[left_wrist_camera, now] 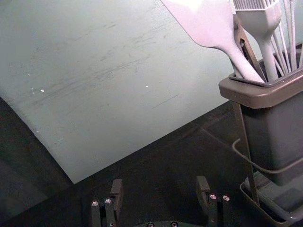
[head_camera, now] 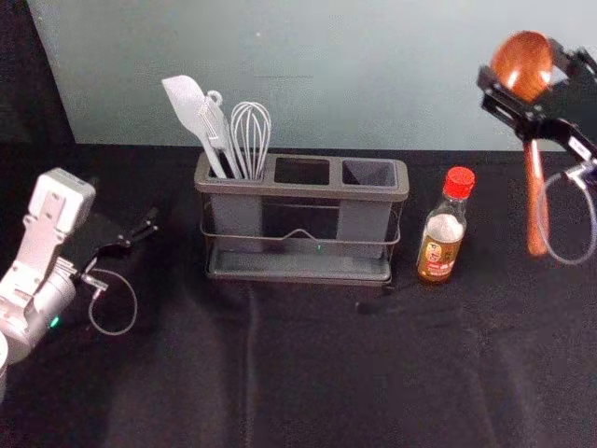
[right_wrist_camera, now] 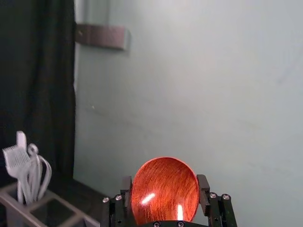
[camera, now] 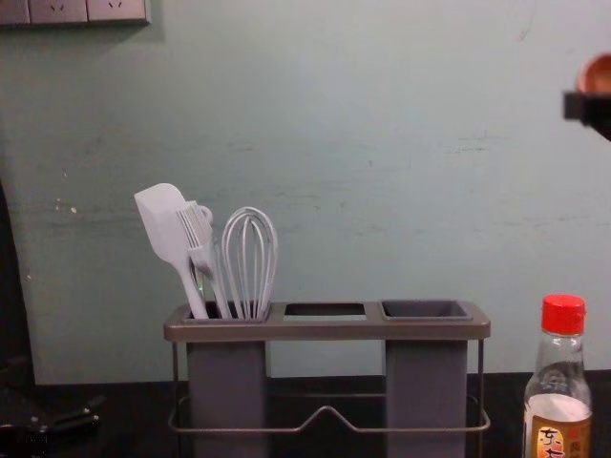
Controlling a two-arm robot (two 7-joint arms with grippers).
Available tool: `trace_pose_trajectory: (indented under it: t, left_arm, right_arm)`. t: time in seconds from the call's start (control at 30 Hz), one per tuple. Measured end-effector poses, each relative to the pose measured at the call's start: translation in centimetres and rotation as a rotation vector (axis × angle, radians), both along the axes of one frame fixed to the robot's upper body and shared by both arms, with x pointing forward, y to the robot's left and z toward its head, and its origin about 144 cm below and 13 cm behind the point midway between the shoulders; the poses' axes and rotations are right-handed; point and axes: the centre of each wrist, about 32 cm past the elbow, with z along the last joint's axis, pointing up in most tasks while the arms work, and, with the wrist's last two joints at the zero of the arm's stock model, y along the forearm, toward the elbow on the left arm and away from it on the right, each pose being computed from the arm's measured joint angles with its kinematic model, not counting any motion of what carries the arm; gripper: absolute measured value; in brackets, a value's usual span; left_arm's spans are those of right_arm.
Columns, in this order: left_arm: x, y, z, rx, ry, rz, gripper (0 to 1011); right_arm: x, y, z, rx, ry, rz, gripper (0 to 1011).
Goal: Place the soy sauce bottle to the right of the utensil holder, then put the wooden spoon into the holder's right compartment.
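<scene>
Bottle upright beside holder, spoon aloft.

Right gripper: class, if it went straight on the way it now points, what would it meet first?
Probably the wall. The right wrist view shows nothing between it and the gripper with its spoon; the holder lies off to one side. The wall's distance is unclear.

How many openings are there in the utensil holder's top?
3: the left opening, where the white utensils stand; the middle opening; and the right opening, nearest the soy sauce bottle.
</scene>
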Motion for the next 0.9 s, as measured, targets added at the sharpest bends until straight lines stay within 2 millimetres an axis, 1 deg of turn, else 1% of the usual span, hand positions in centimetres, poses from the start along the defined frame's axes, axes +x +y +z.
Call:
trace_pose_trajectory:
  t: [0.27,0.3,0.47,0.5,0.7,0.9]
  left_arm:
    - [0.0,0.0,0.0,0.000,0.000,0.000,1005]
    - [0.0,0.0,0.0,0.000,0.000,0.000,1005]
    - [0.0,0.0,0.0,0.000,0.000,0.000,1005]
    - [0.0,0.0,0.0,0.000,0.000,0.000,1005]
    - [0.0,0.0,0.0,0.000,0.000,0.000,1005]
    - [0.0,0.0,0.0,0.000,0.000,0.000,1005]
  right_arm:
    - [1.2,2.3,0.0,0.021,-0.138,0.070,841]
    - [1.6,2.8,-0.1,0.031,-0.159,0.079,841]
    - [2.9,3.7,-0.5,0.092,-0.207,0.121,841]
    - [3.4,3.9,-0.8,0.114,-0.217,0.140,841]
    - [5.3,4.7,-2.1,0.182,-0.234,0.241,841]
    - [6.7,5.4,-2.8,0.203,-0.217,0.309,841]
